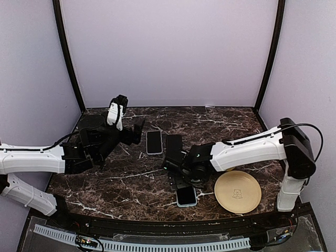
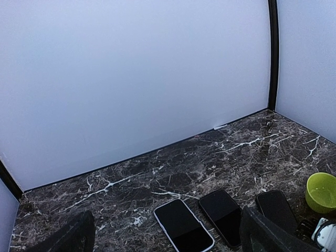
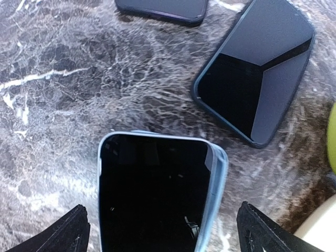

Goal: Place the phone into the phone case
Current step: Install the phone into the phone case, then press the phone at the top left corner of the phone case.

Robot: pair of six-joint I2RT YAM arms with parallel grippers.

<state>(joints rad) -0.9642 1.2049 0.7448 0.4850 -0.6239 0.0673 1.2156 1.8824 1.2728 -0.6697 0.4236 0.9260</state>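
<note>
Right claw (image 3: 161,210) hung over the phone (image 3: 152,199), fingers spread wide, pinching nothing. Left claw (image 1: 137,131) was likewise spread and empty at the far left of the counter (image 1: 105,194).

Position of task item: the phone lay face up at the near middle of the counter, resting askew on top of the light-blue case (image 3: 219,176). The case rim showed along its far and right edges. At the far right corner the rim looked doubled or slightly lifted. I judged the phone not yet in. The near end was cut off in the right wrist view, so I could not tell how it sat there.

Step in hand, as I read it: getting the phone into the case. The next move called for lining the phone up with the case, then a gentle downward press. The case would need steadying, since I expected it to slide on the polished stone. Force should be light, as that is glass.

Surroundings: a dark phone (image 3: 257,68) lay just right of the one on the case in the wrist view. A white-edged phone (image 1: 154,142) lay far of it, close to the left claw. A yellow plate (image 1: 237,191) sat near right, and a green bowl (image 2: 321,191) was on that side too. The dark phone crowded the right claw's approach most. The rest lay apart from the work.
</note>
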